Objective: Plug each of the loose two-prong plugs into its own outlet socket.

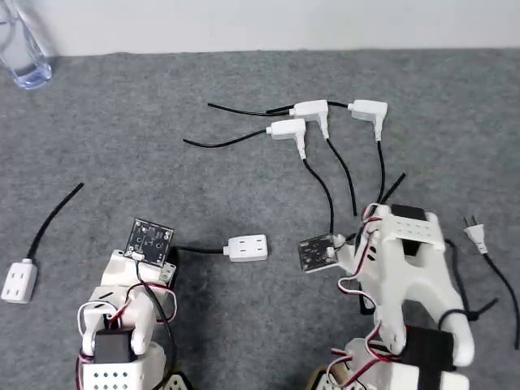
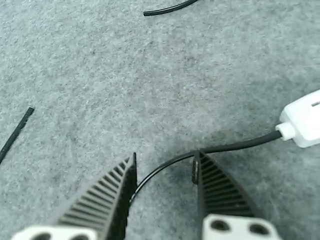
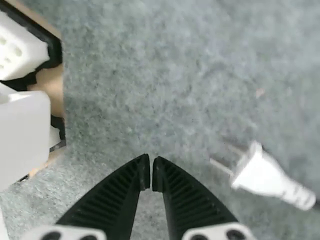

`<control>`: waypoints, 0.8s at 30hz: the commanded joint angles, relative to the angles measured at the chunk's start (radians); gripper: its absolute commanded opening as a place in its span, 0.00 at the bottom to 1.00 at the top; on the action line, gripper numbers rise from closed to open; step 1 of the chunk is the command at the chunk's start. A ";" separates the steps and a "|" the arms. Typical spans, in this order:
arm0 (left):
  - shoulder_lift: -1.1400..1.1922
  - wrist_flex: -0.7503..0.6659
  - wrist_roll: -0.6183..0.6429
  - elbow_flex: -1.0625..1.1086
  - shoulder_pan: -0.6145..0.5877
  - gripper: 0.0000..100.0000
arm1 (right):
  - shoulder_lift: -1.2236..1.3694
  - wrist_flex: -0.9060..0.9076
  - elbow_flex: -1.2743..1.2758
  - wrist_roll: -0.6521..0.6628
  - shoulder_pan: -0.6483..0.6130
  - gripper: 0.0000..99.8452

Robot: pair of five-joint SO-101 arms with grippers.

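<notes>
One white two-prong plug (image 3: 265, 177) flat on the grey table (image 1: 122, 146), just beside the right gripper (image 3: 151, 160), itself pressed together on nothing. Probably light, hard and smooth-bodied, with thin bendable prongs and a springy cord (image 1: 502, 280) tugging behind. Best pinched across the plastic body, never the prongs. Further over, left gripper (image 2: 165, 157) spread apart astride the black cable (image 2: 235, 146) of a white outlet socket (image 2: 302, 125).

Left arm (image 1: 146, 313) and right arm (image 1: 406, 260): white plastic shells, black motors (image 1: 114, 347), red-white-black wire bundles (image 1: 370, 227). Each carries a bare circuit board (image 1: 151, 238). Left hand (image 2: 165, 157) and right hand (image 3: 151, 159): black ribbed triangular fingers (image 2: 102, 202), white bases (image 2: 232, 227) with holes.
</notes>
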 commanded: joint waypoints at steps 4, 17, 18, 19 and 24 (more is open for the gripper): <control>-0.017 -0.002 -0.011 -0.004 0.006 0.17 | 0.051 -0.042 -0.060 -0.140 -0.084 0.01; -0.017 -0.002 -0.011 -0.004 0.006 0.17 | 0.073 -0.183 -0.110 -0.166 -0.133 0.01; -0.017 -0.002 -0.011 -0.004 0.006 0.17 | 0.059 -0.139 -0.118 -0.163 -0.134 0.01; -0.017 -0.002 -0.011 -0.004 0.006 0.17 | 0.042 -0.088 -0.129 -0.161 -0.134 0.01; -0.017 0.002 -0.011 -0.004 0.023 0.17 | -0.050 0.028 -0.206 -0.160 -0.097 0.01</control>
